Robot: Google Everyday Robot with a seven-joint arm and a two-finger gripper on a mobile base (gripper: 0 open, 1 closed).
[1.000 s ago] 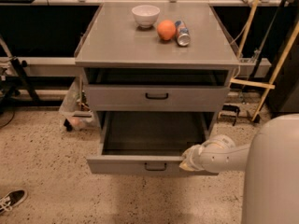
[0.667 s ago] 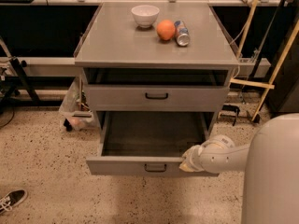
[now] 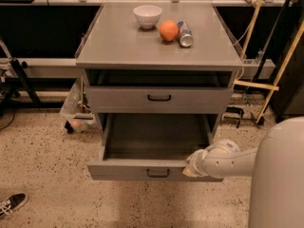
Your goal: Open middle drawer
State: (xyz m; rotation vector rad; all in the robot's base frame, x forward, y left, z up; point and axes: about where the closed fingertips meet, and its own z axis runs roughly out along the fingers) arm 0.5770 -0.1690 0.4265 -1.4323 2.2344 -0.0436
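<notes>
The middle drawer (image 3: pixel 154 144) stands pulled out of the grey cabinet toward the camera, its dark grey floor showing. Its flat front runs left to right and faces the viewer, with a small black bar handle (image 3: pixel 157 173) level at its centre. The gripper (image 3: pixel 191 164) sits at the right end of the front's upper edge, on a white arm (image 3: pixel 232 161) reaching in from the right. Whether it grips the front or is free of it cannot be told. Above, the upper drawer (image 3: pixel 118 100) sits slightly out. On the tabletop (image 3: pixel 114 42) are a white bowl (image 3: pixel 147 16), an orange (image 3: pixel 168 30) and, just beside it, a can (image 3: pixel 184 34) on its side, its label unreadable.
</notes>
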